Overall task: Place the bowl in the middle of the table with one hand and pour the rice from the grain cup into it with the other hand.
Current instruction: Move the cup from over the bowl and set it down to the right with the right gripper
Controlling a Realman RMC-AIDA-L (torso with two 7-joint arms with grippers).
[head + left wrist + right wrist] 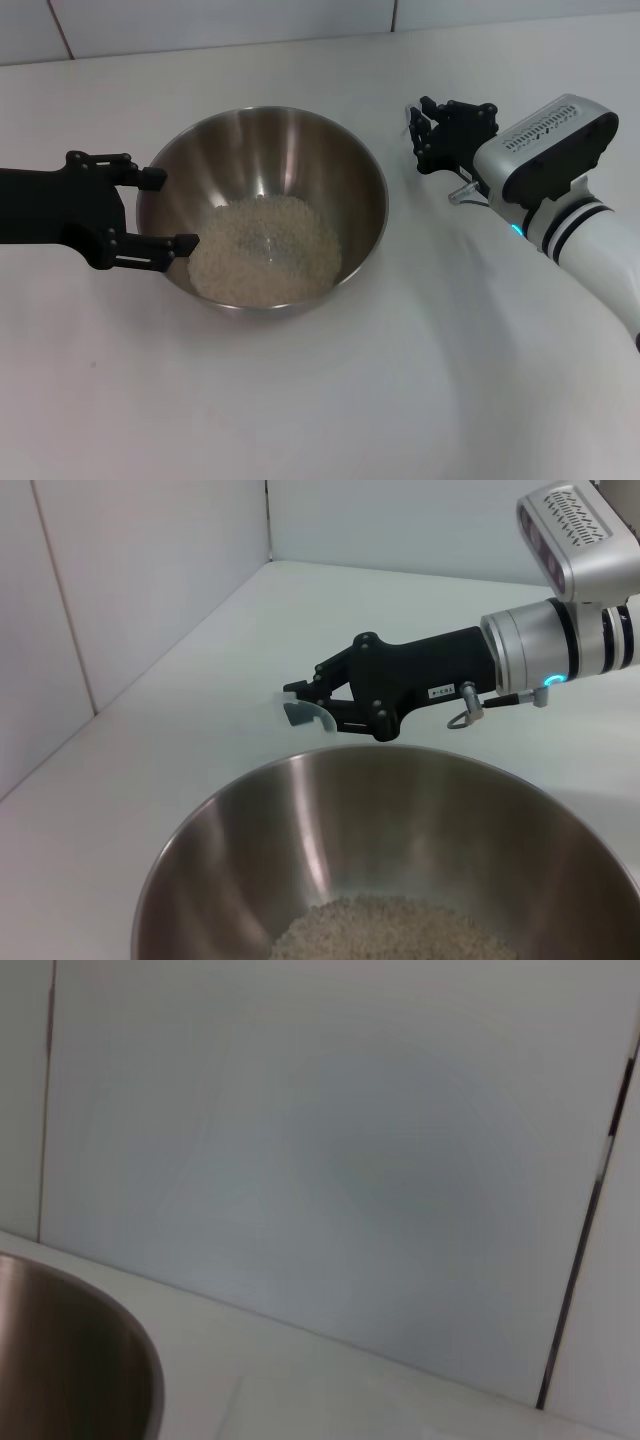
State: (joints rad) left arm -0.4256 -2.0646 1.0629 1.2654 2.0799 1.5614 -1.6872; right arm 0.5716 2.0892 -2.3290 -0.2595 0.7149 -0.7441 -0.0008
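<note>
The steel bowl (300,160) sits mid-table on the white table (330,400) with a pale heap of rice (265,250) in its bottom. My left gripper (170,210) is open at the bowl's left rim, one finger behind and one in front of that edge. My right gripper (421,135) is right of the bowl and above the table, shut on the small clear grain cup (413,120), which looks empty. The left wrist view shows the bowl (330,820), the rice (390,930), the right gripper (308,702) and the cup (298,713). The bowl's rim (120,1350) shows in the right wrist view.
A white tiled wall (250,20) runs along the table's back edge, with a side wall (120,600) on one side. Bare tabletop lies in front of the bowl and to its right.
</note>
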